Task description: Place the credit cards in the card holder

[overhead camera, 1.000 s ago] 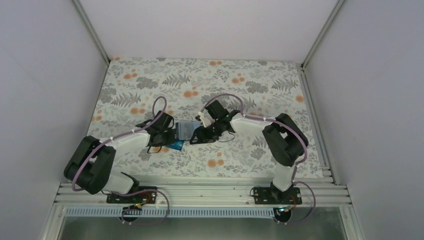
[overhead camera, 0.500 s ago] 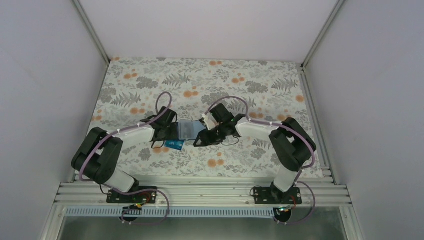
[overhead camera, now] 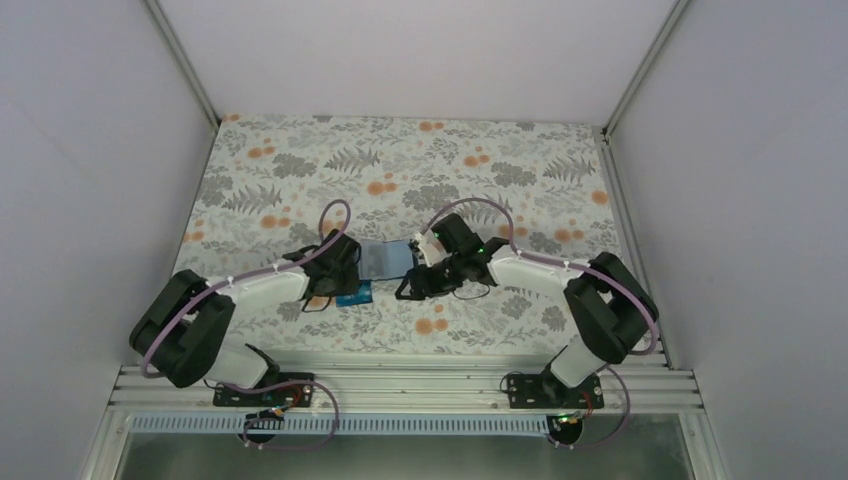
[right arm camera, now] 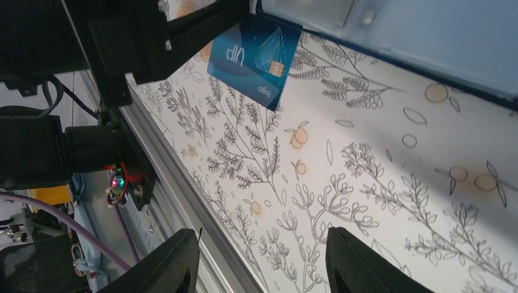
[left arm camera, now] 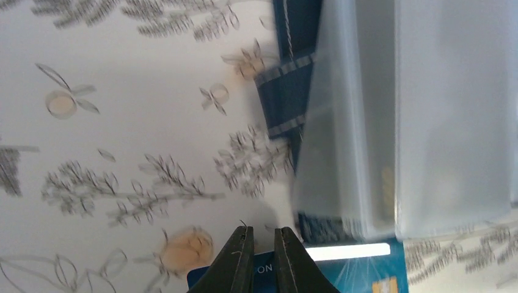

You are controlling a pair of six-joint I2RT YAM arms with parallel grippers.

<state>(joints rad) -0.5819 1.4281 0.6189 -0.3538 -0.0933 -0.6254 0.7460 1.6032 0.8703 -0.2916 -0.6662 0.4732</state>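
Note:
The card holder (overhead camera: 386, 258) lies open on the floral cloth, its blue-grey slotted inside facing up; it fills the right of the left wrist view (left arm camera: 427, 110). The teal-blue credit card (overhead camera: 356, 296) lies flat just in front of it and also shows in the left wrist view (left arm camera: 348, 274) and the right wrist view (right arm camera: 253, 58). My left gripper (left arm camera: 264, 239) is all but shut, with its tips over the card's far edge and nothing between them. My right gripper (right arm camera: 262, 238) is half open and empty to the right of the holder. The black cards are not in view.
The aluminium rails of the table's near edge (overhead camera: 400, 378) run in front of both grippers and show in the right wrist view (right arm camera: 183, 177). The left arm's black wrist (right arm camera: 153, 43) sits close to the teal card. White walls enclose the cloth on three sides.
Both arms and the open card holder have shifted a little to the right. The teal card stays in front of the holder.

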